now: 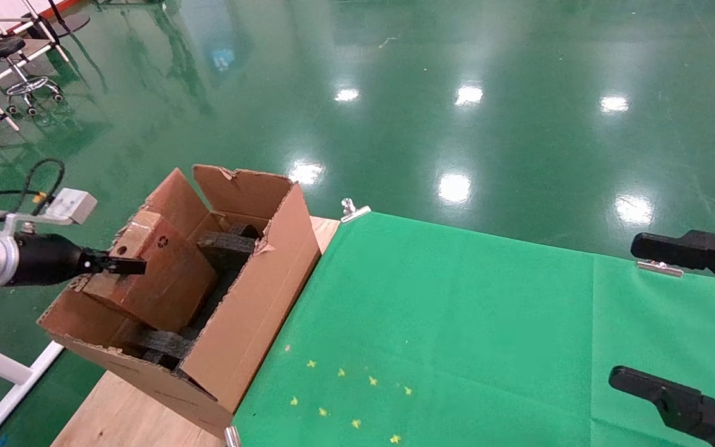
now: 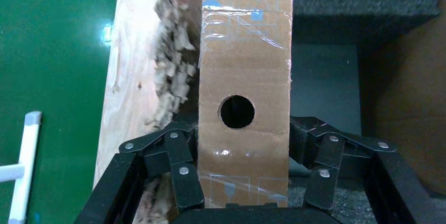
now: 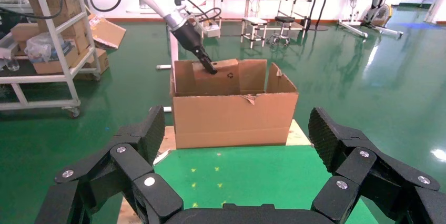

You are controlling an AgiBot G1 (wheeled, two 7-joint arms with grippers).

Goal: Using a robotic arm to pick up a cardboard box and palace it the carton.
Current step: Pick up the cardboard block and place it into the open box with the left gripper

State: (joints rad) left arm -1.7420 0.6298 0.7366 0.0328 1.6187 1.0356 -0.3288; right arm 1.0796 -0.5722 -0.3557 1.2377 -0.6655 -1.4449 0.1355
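Over the carton's (image 1: 252, 310) left end, the left gripper (image 1: 123, 266) has its fingers (image 2: 181, 169) closed on the broad sides of the box (image 1: 159, 273), which hangs tilted, partly inside, above the foam (image 1: 227, 245). Box's long axis runs across the fingers, along the carton's length. Right gripper (image 1: 674, 323) hangs wide open, empty, over the green bench (image 1: 457, 323), well apart.

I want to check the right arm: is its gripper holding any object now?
No, the right gripper is open and empty above the green cloth, away from the carton.
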